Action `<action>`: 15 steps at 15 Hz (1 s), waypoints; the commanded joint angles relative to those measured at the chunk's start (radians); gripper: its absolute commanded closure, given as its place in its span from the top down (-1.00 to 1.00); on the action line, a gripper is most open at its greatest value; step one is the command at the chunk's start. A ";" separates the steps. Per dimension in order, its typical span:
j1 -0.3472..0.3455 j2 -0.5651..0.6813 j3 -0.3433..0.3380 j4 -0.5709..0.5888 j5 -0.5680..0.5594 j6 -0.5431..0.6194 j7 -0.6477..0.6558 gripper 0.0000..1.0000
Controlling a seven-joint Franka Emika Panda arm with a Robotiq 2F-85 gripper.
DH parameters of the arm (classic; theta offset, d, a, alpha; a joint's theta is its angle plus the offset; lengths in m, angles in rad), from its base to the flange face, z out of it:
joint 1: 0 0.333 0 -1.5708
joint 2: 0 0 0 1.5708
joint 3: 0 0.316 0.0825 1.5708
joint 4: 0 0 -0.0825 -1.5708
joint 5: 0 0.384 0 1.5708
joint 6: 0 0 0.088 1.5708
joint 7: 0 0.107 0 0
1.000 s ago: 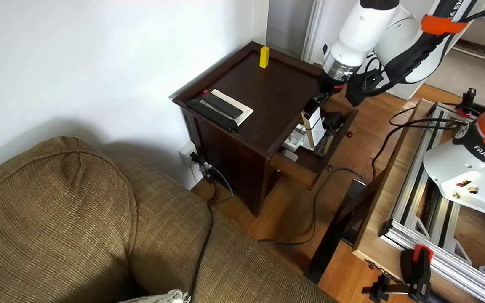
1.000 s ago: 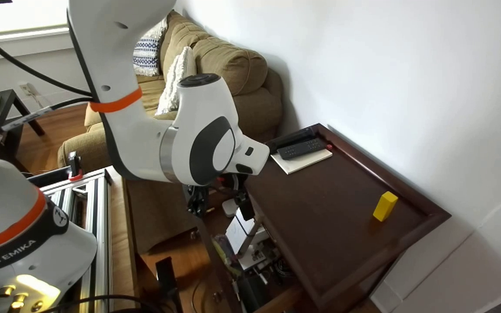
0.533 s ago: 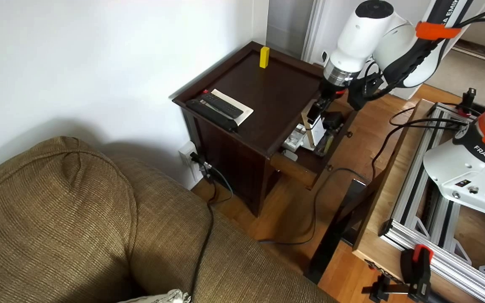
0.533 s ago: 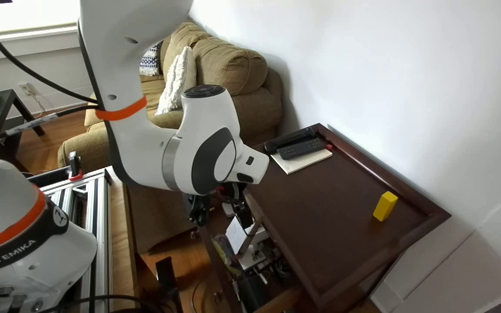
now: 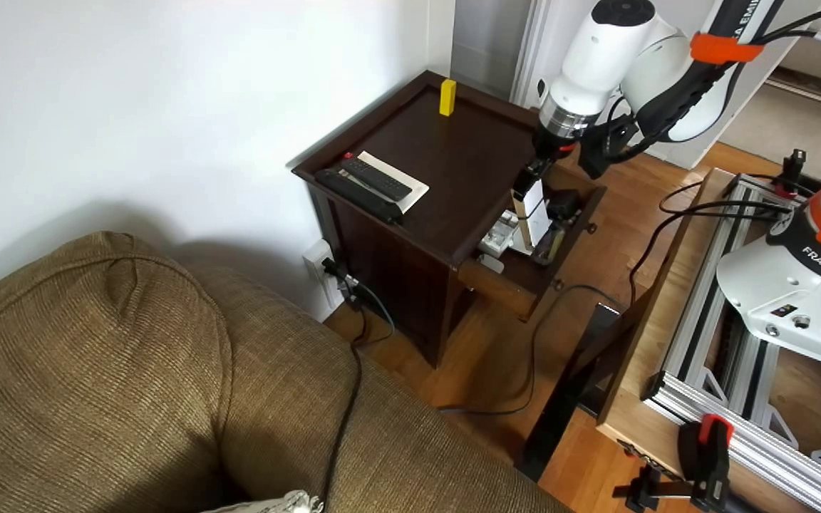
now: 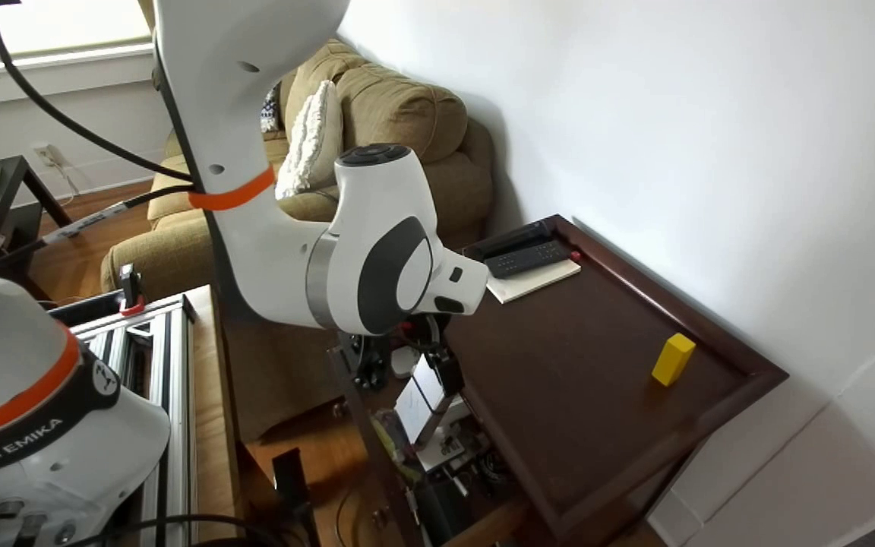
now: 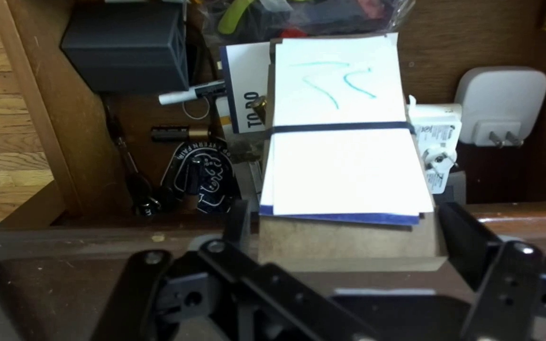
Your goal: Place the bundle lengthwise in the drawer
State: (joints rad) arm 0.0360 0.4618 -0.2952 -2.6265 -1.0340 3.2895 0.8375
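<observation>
The bundle (image 7: 349, 170) is cream-white with a dark band round it and a tan block at its near end. It stands tilted in the open drawer (image 7: 40, 109), its lower end among the drawer's contents and its upper end near the table top's edge. It shows in both exterior views (image 5: 536, 214) (image 6: 416, 410). My gripper (image 7: 346, 213) is open at the bundle's upper end, one finger on each side. A narrow gap shows at the left finger; the right finger is close to the bundle, contact unclear. The gripper also shows in both exterior views (image 5: 524, 187) (image 6: 446, 370).
The drawer holds a dark box (image 7: 126, 52), a white plug adapter (image 7: 503, 104), batteries, a marker and a plastic bag. The side table's top (image 5: 467, 164) carries a yellow block (image 5: 447, 97), remotes (image 5: 375, 178) and a white pad. A sofa (image 5: 275, 356) stands nearby.
My gripper has moved a little lower and is at the bundle's upper end. In an exterior view the arm has shifted right. The bundle stays in about the same place, tilted.
</observation>
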 commanded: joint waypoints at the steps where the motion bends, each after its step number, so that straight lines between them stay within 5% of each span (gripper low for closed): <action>1: 0.003 0.036 -0.003 0.037 0.000 -0.001 -0.008 1.00; 4: -0.003 0.048 0.003 0.048 -0.001 0.002 -0.007 1.00; 5: -0.015 0.052 0.017 0.046 0.002 -0.004 -0.006 0.50; 7: -0.029 0.058 0.035 0.044 0.003 -0.008 -0.005 0.32; 15: -0.062 -0.057 0.043 -0.012 0.000 -0.042 0.005 0.32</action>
State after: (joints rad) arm 0.0072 0.4828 -0.2713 -2.5955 -1.0335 3.2894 0.8385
